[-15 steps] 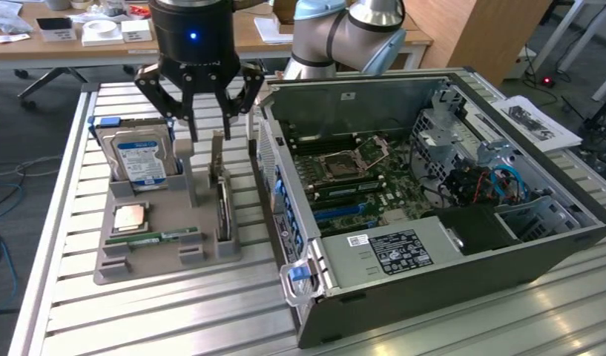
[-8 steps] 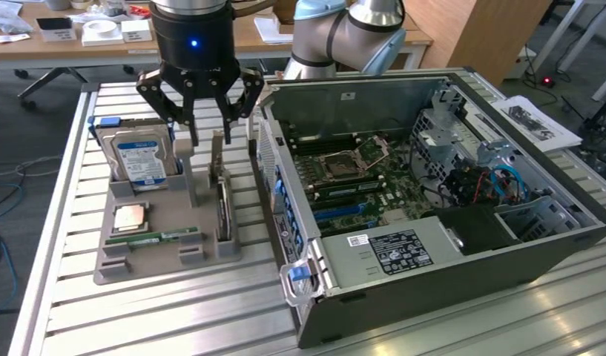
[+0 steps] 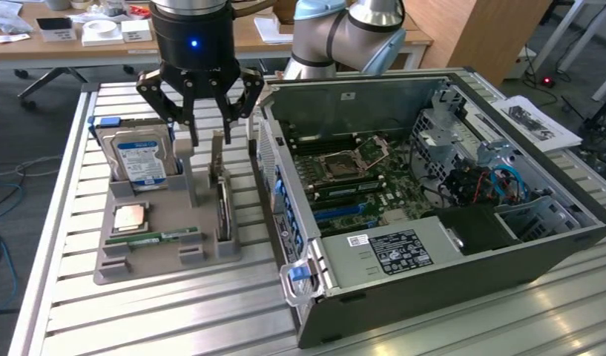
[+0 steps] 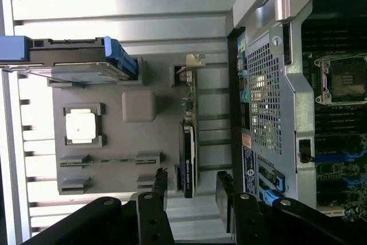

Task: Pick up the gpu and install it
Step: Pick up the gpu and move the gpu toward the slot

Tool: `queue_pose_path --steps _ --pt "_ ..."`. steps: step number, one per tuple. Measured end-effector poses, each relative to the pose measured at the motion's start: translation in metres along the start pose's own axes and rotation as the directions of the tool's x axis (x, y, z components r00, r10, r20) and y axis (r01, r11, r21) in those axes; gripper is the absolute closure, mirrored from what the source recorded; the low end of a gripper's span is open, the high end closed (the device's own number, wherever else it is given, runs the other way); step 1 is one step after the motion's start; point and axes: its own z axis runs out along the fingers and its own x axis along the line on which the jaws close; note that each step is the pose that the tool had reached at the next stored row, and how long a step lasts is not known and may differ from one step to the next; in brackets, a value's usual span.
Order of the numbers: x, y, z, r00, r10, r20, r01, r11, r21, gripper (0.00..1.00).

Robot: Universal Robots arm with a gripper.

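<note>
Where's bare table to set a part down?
Free: ribbed metal table between the grey plastic parts holder and near edge, plus the strip at the exterior view's left of it. Crowded: slim gap between the upright green-and-black gpu and the open dark computer case.

A grey holder tray (image 3: 154, 263) lies on the slatted metal bench (image 3: 164, 326). In it, 1 hard drive (image 3: 136, 157) with a blue label stands upright at the far end. A square CPU chip (image 3: 131, 216) lies flat and a narrow green RAM stick (image 3: 154, 238) stands on its long edge nearer. Just beside the tray, on the exterior view's right, sits an open computer case (image 3: 461, 297), its motherboard (image 3: 367, 189) exposed. Papers (image 3: 538, 122) lie beyond the case.
</note>
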Motion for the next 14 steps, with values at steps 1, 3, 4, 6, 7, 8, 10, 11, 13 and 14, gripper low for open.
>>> queue_pose_path --steps 1,3,4,6,7,8,10,11,13,14 --pt "0.000 0.0000 0.0000 1.0000 0.000 0.0000 0.000 1.0000 0.0000 0.53" --pt "0.000 0.0000 0.0002 1.0000 0.000 0.0000 0.000 1.0000 0.0000 0.53" --pt "0.000 0.0000 0.0009 1.0000 0.000 0.0003 0.000 1.0000 -0.0003 0.53" --pt "0.000 -0.0001 0.0028 1.0000 0.000 0.0000 0.000 1.0000 -0.0001 0.53" --pt "0.000 -0.0002 0.0042 1.0000 0.000 0.0000 0.000 1.0000 0.0000 0.53" --pt "0.000 -0.0003 0.0057 1.0000 0.000 0.0000 0.000 1.0000 0.0000 0.53" --pt "0.000 -0.0004 0.0090 1.0000 0.000 0.0000 0.000 1.0000 0.0000 0.53" --pt "0.000 -0.0005 0.0107 1.0000 0.000 0.0000 0.000 1.0000 0.0001 0.53" --pt "0.000 -0.0006 0.0144 1.0000 0.000 0.0001 0.000 1.0000 -0.0001 0.53" --pt "0.000 -0.0007 0.0162 1.0000 0.000 0.0001 0.000 1.0000 -0.0001 0.53"
